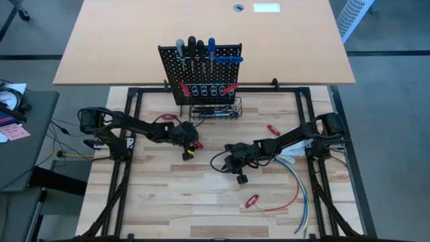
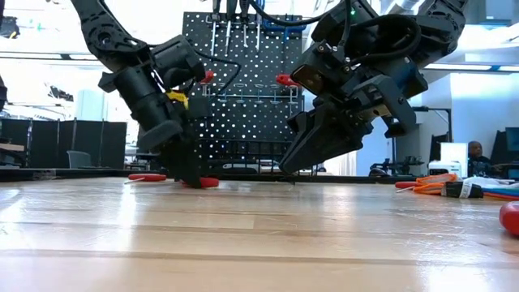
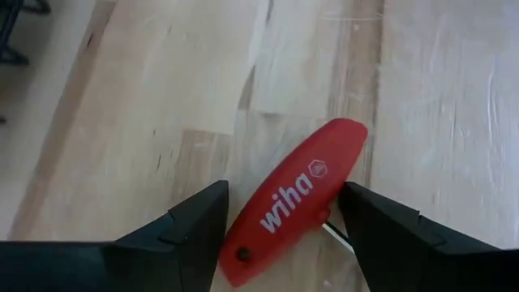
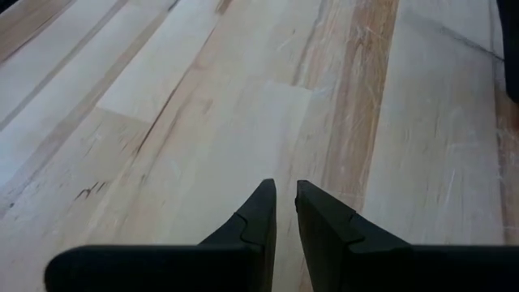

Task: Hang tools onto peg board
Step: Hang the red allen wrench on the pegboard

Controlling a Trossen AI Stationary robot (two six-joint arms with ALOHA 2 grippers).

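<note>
Bare surface (image 1: 175, 195) lies open at 6 and 7 o'clock. The peg board (image 1: 199, 64) with its wire basket (image 1: 215, 111) blocks 12 o'clock. Cables (image 1: 299, 185) and a red tool (image 1: 251, 200) clutter 4 to 5 o'clock. At centre, left claw (image 1: 187, 150) and right claw (image 1: 240, 176) stand near each other, a narrow lane between them.

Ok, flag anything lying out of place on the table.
Four red-handled tools still lie loose on the table instead of hanging on the peg board. One, marked wiha, lies between the left gripper's open fingers.
</note>
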